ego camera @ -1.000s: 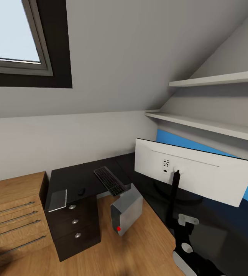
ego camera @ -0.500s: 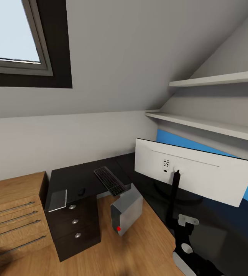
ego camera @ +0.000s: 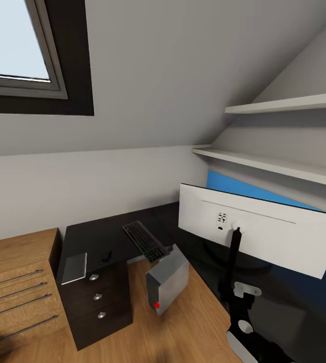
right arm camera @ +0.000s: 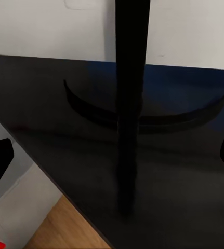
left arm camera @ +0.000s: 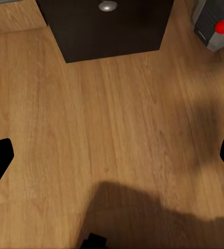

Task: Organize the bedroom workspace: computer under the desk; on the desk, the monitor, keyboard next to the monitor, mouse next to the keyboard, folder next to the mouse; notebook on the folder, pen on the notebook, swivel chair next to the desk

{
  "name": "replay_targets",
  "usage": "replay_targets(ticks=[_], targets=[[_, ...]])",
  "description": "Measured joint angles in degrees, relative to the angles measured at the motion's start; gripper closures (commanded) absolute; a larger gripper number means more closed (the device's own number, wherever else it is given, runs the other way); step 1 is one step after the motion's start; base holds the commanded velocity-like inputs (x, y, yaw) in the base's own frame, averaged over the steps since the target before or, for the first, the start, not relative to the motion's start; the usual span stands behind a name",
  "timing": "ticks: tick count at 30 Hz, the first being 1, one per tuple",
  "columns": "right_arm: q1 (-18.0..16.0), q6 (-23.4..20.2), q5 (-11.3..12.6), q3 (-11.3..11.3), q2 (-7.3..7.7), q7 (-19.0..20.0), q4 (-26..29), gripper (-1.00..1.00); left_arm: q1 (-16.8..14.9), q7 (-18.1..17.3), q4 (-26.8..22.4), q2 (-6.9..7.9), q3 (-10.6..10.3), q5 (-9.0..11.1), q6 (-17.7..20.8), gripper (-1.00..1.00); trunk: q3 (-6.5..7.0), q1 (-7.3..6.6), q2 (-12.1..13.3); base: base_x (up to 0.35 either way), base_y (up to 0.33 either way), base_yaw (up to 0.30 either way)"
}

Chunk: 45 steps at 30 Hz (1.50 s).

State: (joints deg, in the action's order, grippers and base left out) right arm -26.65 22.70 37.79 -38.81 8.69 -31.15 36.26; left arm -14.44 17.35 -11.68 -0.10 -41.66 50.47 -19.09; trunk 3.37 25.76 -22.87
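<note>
The monitor (ego camera: 256, 237) stands on the black desk (ego camera: 102, 234) with its white back toward me. My right gripper (right arm camera: 112, 161) is open, its two fingers on either side of the monitor's thin black stand (right arm camera: 130, 93), just above the ring base (right arm camera: 86, 106). The keyboard (ego camera: 143, 241) lies at the desk's inner corner, overhanging the edge. The small dark mouse (ego camera: 106, 255) and the grey notebook (ego camera: 74, 267) lie left of it. The computer (ego camera: 168, 280) sits tilted on the floor by the desk. My left gripper (left arm camera: 112, 155) hangs open over bare wood floor.
A light wooden drawer chest (ego camera: 16, 287) stands left of the desk's dark drawer unit (ego camera: 100, 302). Two white shelves (ego camera: 273, 166) run along the sloped wall at the right, and a skylight (ego camera: 11, 45) sits at the upper left. My right arm (ego camera: 243, 330) reaches up from below.
The whole picture has shifted slightly, so the camera has moved a little. Nothing on the desk or floor has visibly moved.
</note>
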Motion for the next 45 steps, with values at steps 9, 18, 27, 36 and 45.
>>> replay_targets(ticks=[9,18,27,36,45], targets=[[0.0,0.05,-0.1,-0.08,-0.07,0.15,0.11,-1.0,-0.02,-0.04,0.0,0.0,-0.04,0.01,0.01,-1.0,0.0,0.0,0.0,0.003,0.001,0.0],[0.0,0.11,-0.13,-0.21,-0.13,0.08,0.37,-1.0,-0.01,-0.04,0.0,0.0,-0.04,0.01,0.01,-1.0,0.0,0.0,0.0,0.0,0.0,0.0],[0.0,0.12,-0.13,-0.5,-0.14,0.01,0.43,-1.0,-0.02,-0.03,-0.01,0.0,-0.04,0.01,0.01,-1.0,-0.07,0.0,0.0,0.0,0.0,0.028],[-0.01,0.11,-0.11,-0.49,-0.17,-0.01,0.42,-1.0,0.01,-0.04,-0.02,0.01,-0.04,-0.05,0.02,-1.0,-0.36,0.0,0.0,0.0,-0.238,0.199],[0.0,0.12,-0.1,-0.52,-0.16,0.0,0.45,-1.0,0.0,-0.04,0.0,0.0,0.02,-0.01,0.07,-1.0,-0.51,0.0,0.0,0.0,-0.127,0.038]])
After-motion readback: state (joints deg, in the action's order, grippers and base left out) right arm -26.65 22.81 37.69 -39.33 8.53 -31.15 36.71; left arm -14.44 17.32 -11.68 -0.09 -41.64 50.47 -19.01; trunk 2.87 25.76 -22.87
